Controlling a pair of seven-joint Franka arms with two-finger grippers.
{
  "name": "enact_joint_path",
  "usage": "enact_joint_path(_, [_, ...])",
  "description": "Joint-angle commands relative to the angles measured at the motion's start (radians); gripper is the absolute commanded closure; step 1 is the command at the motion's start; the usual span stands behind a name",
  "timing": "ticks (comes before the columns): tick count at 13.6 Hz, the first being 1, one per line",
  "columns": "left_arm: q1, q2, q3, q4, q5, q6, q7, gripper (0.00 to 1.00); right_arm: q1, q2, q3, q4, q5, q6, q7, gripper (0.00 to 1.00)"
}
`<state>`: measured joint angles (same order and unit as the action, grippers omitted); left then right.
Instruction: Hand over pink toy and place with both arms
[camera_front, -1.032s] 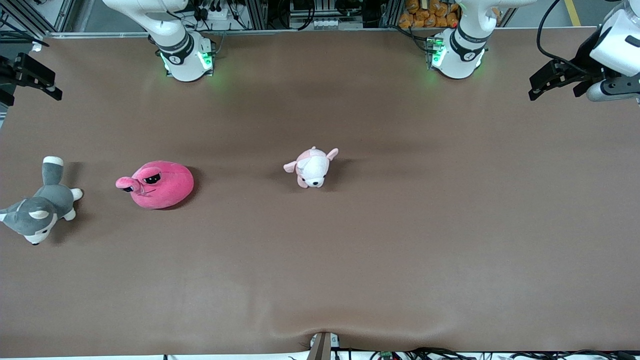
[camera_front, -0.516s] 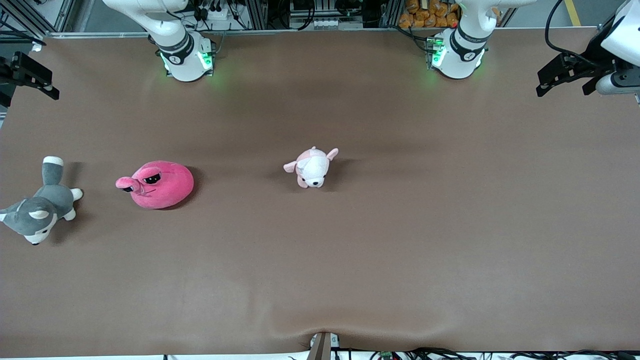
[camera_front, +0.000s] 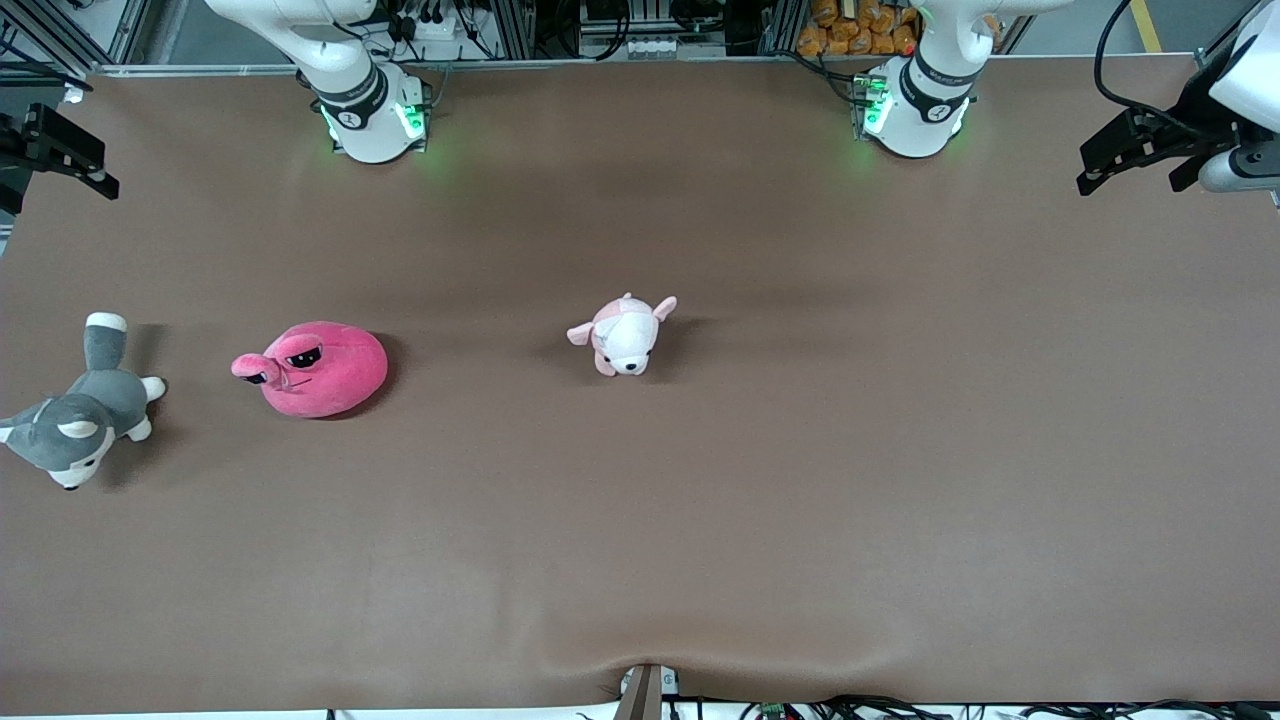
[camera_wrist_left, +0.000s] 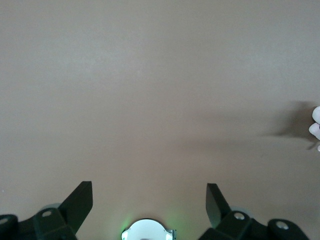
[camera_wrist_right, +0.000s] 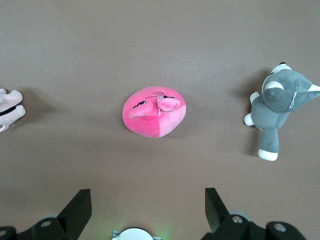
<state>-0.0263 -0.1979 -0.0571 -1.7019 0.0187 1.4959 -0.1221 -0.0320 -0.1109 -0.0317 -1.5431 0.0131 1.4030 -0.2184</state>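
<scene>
The pink toy (camera_front: 320, 368), a round hot-pink plush with two stalks and black half-lidded eyes, lies on the brown table (camera_front: 760, 480) toward the right arm's end. It also shows in the right wrist view (camera_wrist_right: 155, 117). My right gripper (camera_front: 58, 170) is open and empty, up in the air over the table edge at that end; the right wrist view shows it (camera_wrist_right: 147, 192) apart from the toy. My left gripper (camera_front: 1128, 175) is open and empty, high over the left arm's end of the table. The left wrist view shows it (camera_wrist_left: 148, 187) over bare table.
A grey-and-white husky plush (camera_front: 75, 415) lies beside the pink toy, closer to the table's end; it shows in the right wrist view (camera_wrist_right: 277, 107). A pale pink-and-white puppy plush (camera_front: 625, 335) lies mid-table. The arm bases (camera_front: 370, 110) (camera_front: 910, 105) stand along the table's farthest edge.
My left gripper has drifted a little outward toward the left arm's end of the table. The right gripper has barely shifted. The toys have not moved.
</scene>
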Motion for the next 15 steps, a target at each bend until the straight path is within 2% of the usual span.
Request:
enact_joint_path(1, [0.022,0.014,0.0,0.034,0.007,-0.034,-0.001,0.0,-0.008,-0.012,0.006,-0.014,-0.018,0.002,-0.015,0.0])
enact_joint_path(15, [0.039,0.021,0.0,0.054,0.007,-0.069,-0.001,0.0,-0.019,-0.01,0.006,-0.014,-0.018,0.002,-0.018,0.0])
